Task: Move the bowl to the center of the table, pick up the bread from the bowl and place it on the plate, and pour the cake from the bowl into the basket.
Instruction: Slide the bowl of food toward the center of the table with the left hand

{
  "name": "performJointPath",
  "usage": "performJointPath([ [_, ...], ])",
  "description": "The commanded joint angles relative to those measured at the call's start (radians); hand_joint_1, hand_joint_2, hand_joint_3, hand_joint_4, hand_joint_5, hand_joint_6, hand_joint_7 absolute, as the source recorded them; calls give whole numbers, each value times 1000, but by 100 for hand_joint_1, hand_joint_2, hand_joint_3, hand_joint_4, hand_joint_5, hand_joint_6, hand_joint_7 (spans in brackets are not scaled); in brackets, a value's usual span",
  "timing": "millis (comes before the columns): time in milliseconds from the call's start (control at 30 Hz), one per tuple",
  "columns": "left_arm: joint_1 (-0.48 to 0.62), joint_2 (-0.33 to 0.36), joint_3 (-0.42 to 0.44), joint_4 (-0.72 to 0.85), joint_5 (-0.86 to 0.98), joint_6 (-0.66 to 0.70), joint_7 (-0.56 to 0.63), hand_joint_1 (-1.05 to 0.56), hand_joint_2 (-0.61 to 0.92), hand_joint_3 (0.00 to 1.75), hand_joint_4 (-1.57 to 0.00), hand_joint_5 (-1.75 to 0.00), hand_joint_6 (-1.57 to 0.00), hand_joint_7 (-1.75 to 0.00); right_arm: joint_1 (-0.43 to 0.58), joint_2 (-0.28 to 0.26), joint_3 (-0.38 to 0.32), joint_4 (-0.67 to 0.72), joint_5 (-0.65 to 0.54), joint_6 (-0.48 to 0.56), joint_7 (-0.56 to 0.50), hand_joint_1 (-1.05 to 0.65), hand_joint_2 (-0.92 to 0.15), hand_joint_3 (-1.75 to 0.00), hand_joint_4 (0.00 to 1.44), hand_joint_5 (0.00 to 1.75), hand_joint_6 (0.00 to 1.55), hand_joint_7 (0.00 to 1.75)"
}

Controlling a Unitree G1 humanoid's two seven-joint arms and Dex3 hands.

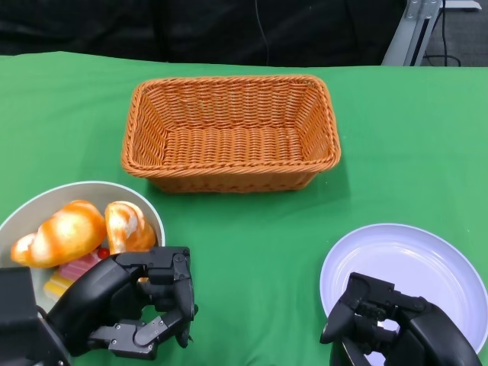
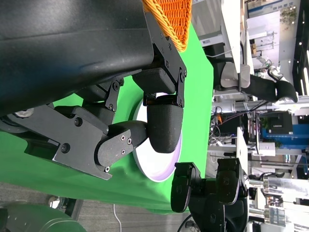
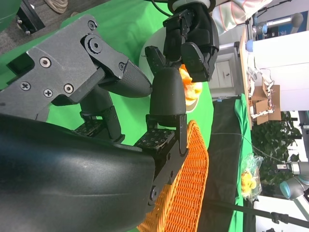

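Head view, table (image 1: 69,114) w/ green cloth. Basket (image 1: 230,131), orange wicker, rectangular, sits at centre-far, nothing visible inside.

Bowl (image 1: 145,204), pale, at near left edge of the view, well left of the table's centre. It holds bread (image 1: 61,232), a glazed golden loaf lying on its side, and a second rounded golden piece (image 1: 126,225) just beside it. Cake (image 1: 65,274), pink/yellow layered slices w/ a small red bit, lies under them at the bowl's near side, partly hidden by the hand.

Left hand (image 1: 141,305): over the bowl's near right rim, fingers curled inward w/ nothing in them. Whether it touches the rim: cannot tell. Left wrist view shows the same hand (image 2: 145,121), fingers bent, holding nothing, w/ green cloth and plate beyond.

Plate (image 1: 427,267), white, round, at near right, well apart from bowl. Right hand (image 1: 374,309): above the plate's near left edge, fingers bent in, nothing held. Right wrist view: right hand (image 3: 130,111) in close-up, w/ left hand, bowl and basket (image 3: 186,193) beyond it.
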Motion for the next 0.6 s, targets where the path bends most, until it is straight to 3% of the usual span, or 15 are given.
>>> performJointPath([
  [33, -9, 6, 7, 15, -1, -10, -10, -18, 69, 89, -69, -175, -67, -150, 4, -7, -2, -6, 8, 2, 0, -8, -49, -126, 70, 169, 69, 143],
  [600, -14, 5, 8, 29, 0, -26, -16, -18, 70, 86, -69, -175, -67, -150, 0, -1, -3, 29, 12, -49, 12, -9, -49, -125, 71, 168, 69, 143],
])
